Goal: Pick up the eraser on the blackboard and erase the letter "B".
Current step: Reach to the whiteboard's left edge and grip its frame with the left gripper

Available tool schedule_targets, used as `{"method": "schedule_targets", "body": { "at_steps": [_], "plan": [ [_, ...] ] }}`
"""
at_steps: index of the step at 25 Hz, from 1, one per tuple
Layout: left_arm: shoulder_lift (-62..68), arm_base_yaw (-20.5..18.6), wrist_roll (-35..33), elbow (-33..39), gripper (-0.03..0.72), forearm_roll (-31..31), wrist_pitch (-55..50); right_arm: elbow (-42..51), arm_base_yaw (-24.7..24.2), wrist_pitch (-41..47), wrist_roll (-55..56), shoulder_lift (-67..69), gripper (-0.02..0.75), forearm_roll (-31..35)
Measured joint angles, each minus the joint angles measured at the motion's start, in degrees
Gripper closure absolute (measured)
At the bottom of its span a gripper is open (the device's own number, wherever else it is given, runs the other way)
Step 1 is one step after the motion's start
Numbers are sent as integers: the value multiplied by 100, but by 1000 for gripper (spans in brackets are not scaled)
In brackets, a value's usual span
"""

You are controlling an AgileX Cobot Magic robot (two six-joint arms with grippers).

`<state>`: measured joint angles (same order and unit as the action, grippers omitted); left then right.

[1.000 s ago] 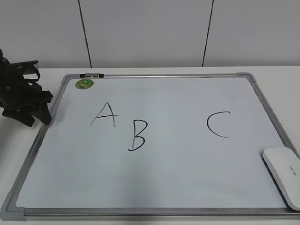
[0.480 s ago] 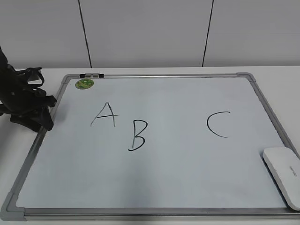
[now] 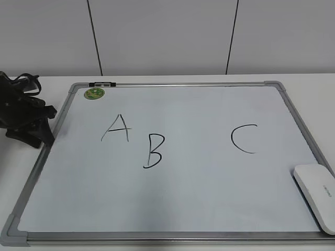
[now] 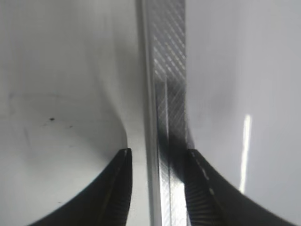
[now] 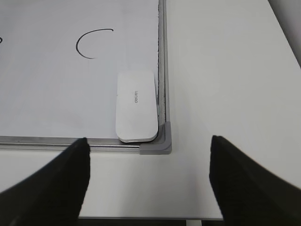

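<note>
The blackboard [image 3: 209,198] lies flat on the white table. The black letter "B" [image 3: 153,150] is left of its centre. The white eraser [image 3: 316,196] lies at the board's near right corner, and shows in the right wrist view [image 5: 136,106] against the frame. My right gripper [image 5: 148,141] is open wide and empty, hovering over the table just off that corner; it is out of the exterior view. My left gripper [image 3: 31,128] is at the board's left edge. In the left wrist view its jaws [image 4: 158,151] are open astride the metal frame [image 4: 164,70].
A black "A" [image 3: 116,128] is left of the "B" and a black "C" [image 3: 243,138] to the right, also in the right wrist view [image 5: 91,43]. A green round magnet [image 3: 95,93] sits at the far left corner. A white wall stands behind.
My left gripper shifted towards the board's left edge, then drew back a little to the left. The eraser and the board have not moved.
</note>
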<state>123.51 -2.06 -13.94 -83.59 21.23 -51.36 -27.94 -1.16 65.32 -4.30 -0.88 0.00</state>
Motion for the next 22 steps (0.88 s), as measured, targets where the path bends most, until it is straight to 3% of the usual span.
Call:
{"method": "schedule_targets", "body": {
  "at_steps": [10,18,22],
  "plan": [
    [22,0,-13,0,432,32,-12,0,0,0,0,0,151,0],
    [22,0,-15,0,526,79,-36,0,0,0,0,0,152,0],
    [22,0,-36,-13,637,113,-53,0,0,0,0,0,151,0]
  ]
}}
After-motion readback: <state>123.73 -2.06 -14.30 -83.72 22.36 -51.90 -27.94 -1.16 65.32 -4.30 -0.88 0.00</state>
